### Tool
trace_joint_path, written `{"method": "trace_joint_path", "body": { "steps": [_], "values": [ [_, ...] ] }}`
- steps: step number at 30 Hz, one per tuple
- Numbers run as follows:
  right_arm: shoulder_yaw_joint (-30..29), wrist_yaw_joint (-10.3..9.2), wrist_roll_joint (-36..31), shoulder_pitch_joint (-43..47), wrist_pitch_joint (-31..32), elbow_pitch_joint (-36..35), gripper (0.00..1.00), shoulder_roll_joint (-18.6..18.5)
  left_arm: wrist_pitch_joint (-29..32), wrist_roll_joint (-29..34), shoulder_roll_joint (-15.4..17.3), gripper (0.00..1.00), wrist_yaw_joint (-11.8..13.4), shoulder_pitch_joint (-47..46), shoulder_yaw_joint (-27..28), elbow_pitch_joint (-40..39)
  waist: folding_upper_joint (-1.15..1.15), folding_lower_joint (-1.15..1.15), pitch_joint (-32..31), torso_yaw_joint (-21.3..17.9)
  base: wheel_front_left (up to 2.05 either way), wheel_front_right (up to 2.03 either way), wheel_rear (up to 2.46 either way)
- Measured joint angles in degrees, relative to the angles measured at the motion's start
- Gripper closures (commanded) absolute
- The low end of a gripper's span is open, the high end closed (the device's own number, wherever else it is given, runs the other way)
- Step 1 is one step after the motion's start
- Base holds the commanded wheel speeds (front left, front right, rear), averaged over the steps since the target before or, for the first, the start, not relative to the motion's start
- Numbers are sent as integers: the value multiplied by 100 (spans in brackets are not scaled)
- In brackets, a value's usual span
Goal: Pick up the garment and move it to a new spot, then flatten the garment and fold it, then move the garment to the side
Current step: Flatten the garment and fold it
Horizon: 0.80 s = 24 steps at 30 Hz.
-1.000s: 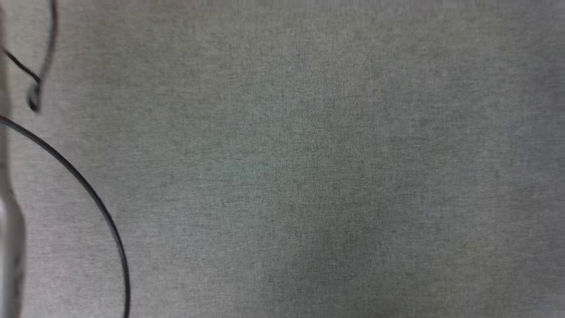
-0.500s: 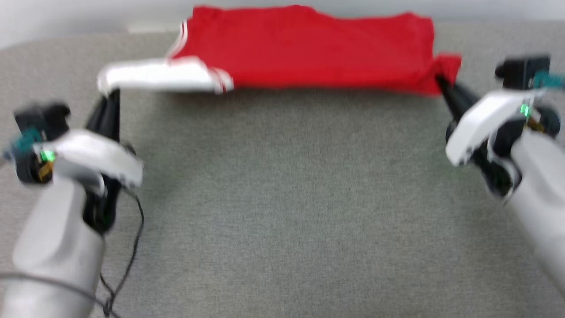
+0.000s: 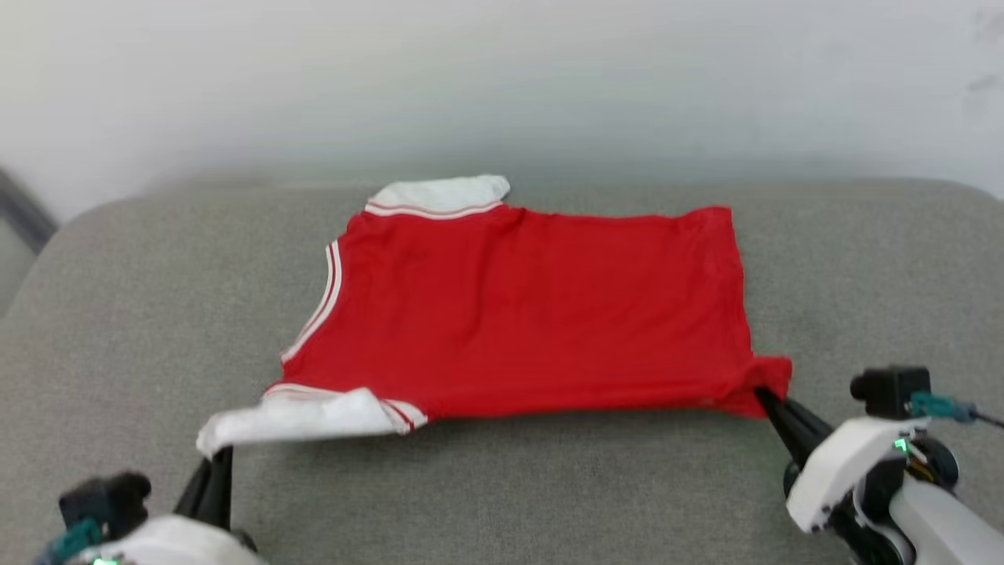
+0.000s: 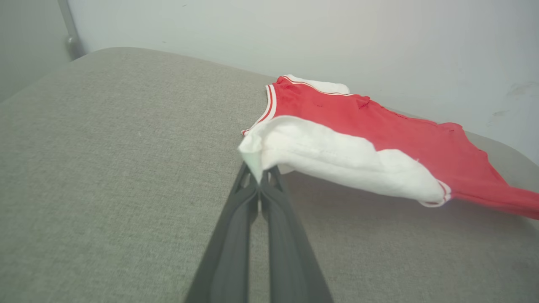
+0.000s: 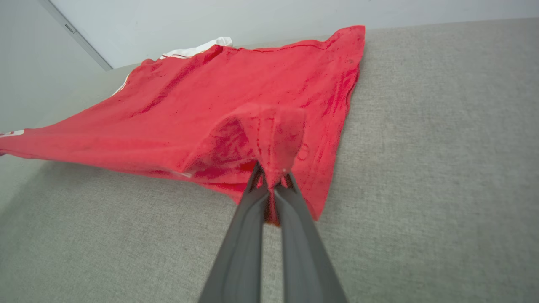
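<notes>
garment (image 3: 533,314) lies across the middle of the grey surface (image 3: 549,494). its far part is down flat and its near edge is raised and drawn taut between the two arms.

counted from largest down: one surface, one garment, two white sleeves, two claws.

the near sleeve (image 3: 298,416) is stretched toward the robot's left, and the far sleeve (image 3: 439,192) lies by the back edge. the left claw (image 4: 257,181) is clenched on the tip of the near sleeve. the right claw (image 5: 271,176) is clenched on the near red hem corner, with cloth bunched between its fingers.

this looks like the flattening step: the garment has a spot and is being pulled smooth, with no fold made yet. the next move likely calls for lowering both claws together with even tension, so the near edge lands without creases. only then should they let go and regrip for the fold.
</notes>
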Motion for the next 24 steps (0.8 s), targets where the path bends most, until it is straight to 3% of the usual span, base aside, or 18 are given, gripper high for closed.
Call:
{"method": "trace_joint_path", "body": {
  "steps": [2, 3, 7, 10, 15, 24],
  "values": [
    [-145, 0, -15, 319, -4, -223, 100, -73, 145, -55, 12, 100, 191, 451, 24, -446, 0, 0, -112, -17, 0, 0, 0],
    [-369, -1, 2, 829, 90, -639, 100, -165, 348, -76, 34, 100, 481, 954, 32, -1095, 0, 0, -212, -42, 0, 0, 0],
    [-822, 0, -148, 1299, 230, -1168, 100, -353, 605, -62, 114, 100, 805, 1376, 55, -1795, 0, 0, -209, -53, 0, 0, 0],
    [-1198, 0, -325, 1552, 437, -1528, 100, -361, 764, -64, 172, 100, 894, 1388, 52, -2154, 0, 0, -118, -53, 0, 0, 0],
    [-1770, -1, -826, 1551, 1040, -1957, 100, -216, 932, -20, 201, 100, 783, 565, -40, -2120, 0, 1, 124, -44, 0, 0, 0],
    [-2169, -2, -1628, 571, 1940, -2413, 100, 293, 1007, -66, 29, 100, 277, -1099, -288, -846, 0, 3, 885, -154, 0, 0, 0]
  ]
}}
